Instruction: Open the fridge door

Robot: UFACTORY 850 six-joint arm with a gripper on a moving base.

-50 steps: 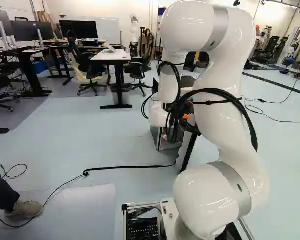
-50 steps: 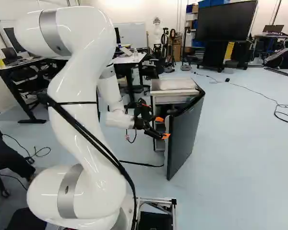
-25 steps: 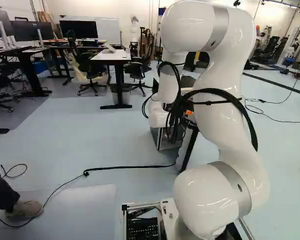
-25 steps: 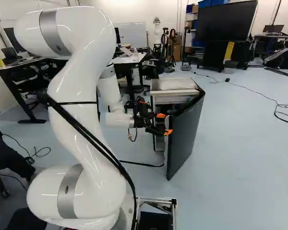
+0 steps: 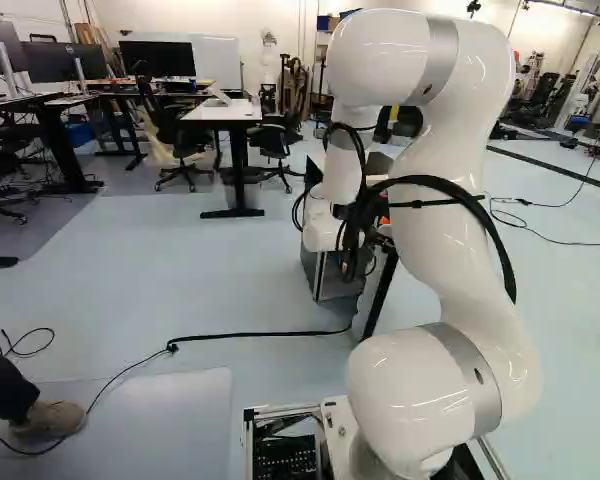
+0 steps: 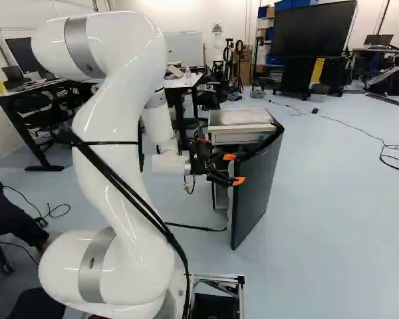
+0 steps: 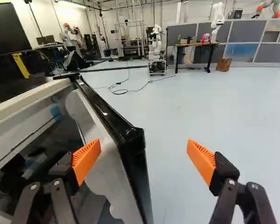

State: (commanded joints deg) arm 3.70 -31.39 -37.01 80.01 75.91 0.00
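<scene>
"Where is the fridge door sitting right now?"

"The fridge door [image 6: 258,189] is standing ajar, swinging out from the fridge [image 6: 239,117] and leaving a gap along its free side. In the right base view its dark outer face is turning toward the right, and its pale lining [image 7: 105,154] is facing the inside of the fridge."

"And what is the gripper [image 6: 235,169] doing?"

"It's hanging open at the free edge of the door, holding nothing. Its two fingers are spreading wide, with the orange pads [image 7: 87,161] facing each other."

"So is the door coming between them?"

"Yes, the wrist view is showing its black top corner [image 7: 130,134] reaching between the fingers, lying closer to one than the other. That nearer finger is hovering by the pale lining; I can't tell whether it's touching. The other is standing apart from the door, out over the floor [image 7: 177,107] on the outer side."

"What's lying around the fridge?"

"A black cable [image 5: 250,334] is running along the floor toward the foot of the door. Well ahead in the wrist view, another robot [image 7: 157,53] is standing beside a wooden-topped desk [image 7: 196,45]."
</scene>
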